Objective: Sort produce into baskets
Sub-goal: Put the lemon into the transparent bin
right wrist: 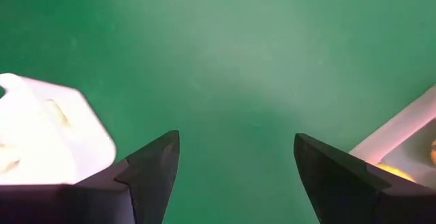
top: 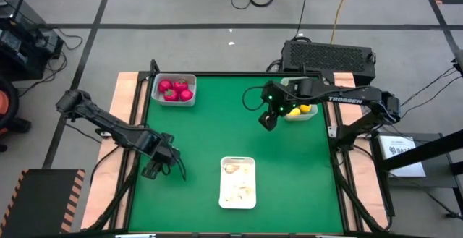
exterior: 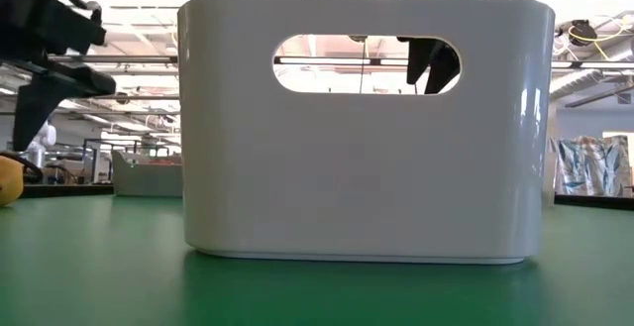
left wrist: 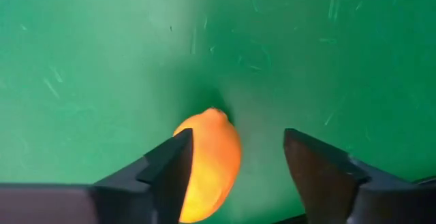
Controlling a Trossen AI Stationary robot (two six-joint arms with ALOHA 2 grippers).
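Note:
An orange lemon-shaped piece [left wrist: 208, 166] lies on the green table near its left edge and also shows in the low view [exterior: 8, 182]. My left gripper [left wrist: 238, 134] [top: 154, 169] hangs open above it, pointing straight down, with the lemon below the gap, close to one finger. My right gripper [right wrist: 237, 135] [top: 268, 121] is open over bare table, beside the far-right basket [top: 300, 109], which holds yellow pieces. The far-left basket [top: 173, 90] holds red pieces. A white basket [top: 237, 182] at the near middle holds pale garlic-like pieces.
The white basket [exterior: 362, 128] fills most of the low view; a dark finger [exterior: 431, 63] shows through its handle slot. The right wrist view catches a corner of the white basket [right wrist: 48, 135] and of the basket with yellow pieces [right wrist: 402, 139]. Bare green table lies between the baskets.

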